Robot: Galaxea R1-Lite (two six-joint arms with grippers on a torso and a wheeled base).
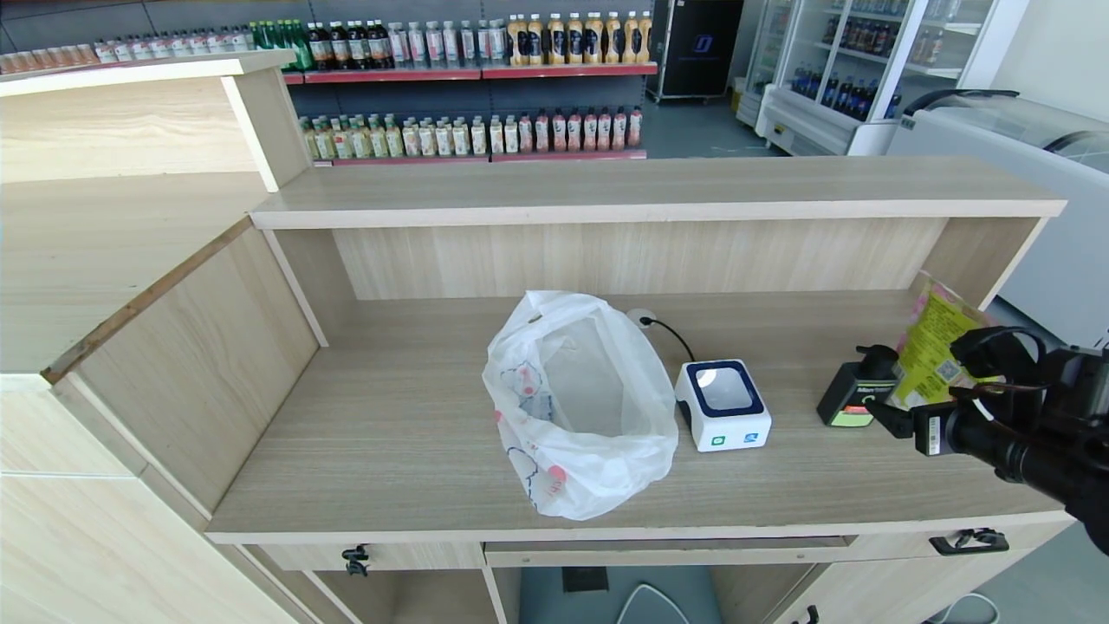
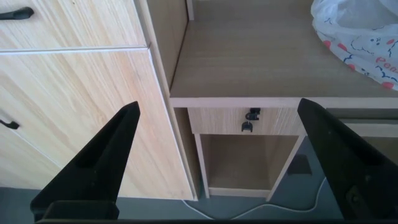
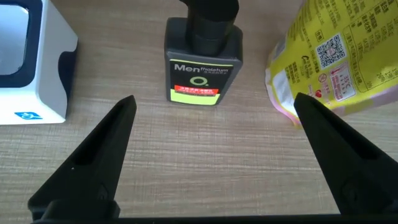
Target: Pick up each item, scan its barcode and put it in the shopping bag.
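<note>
A white plastic shopping bag (image 1: 580, 399) stands open in the middle of the wooden counter (image 1: 390, 433). To its right sits a white barcode scanner (image 1: 722, 403) with a dark window. Further right stands a black bottle (image 1: 853, 390) with a green and red label, and a yellow snack bag (image 1: 936, 351) leans against the counter's side wall. My right gripper (image 1: 897, 414) hovers open just in front of the bottle (image 3: 203, 68), with the snack bag (image 3: 336, 62) and scanner (image 3: 31, 68) on either side. My left gripper (image 2: 217, 174) hangs open below the counter's front edge, holding nothing.
A raised shelf (image 1: 658, 195) runs along the counter's back, with wooden side walls at both ends. Drawers with black handles (image 1: 969, 542) sit under the front edge. The scanner's cable (image 1: 671, 334) runs to the back. The bag's corner (image 2: 357, 37) lies above the left gripper.
</note>
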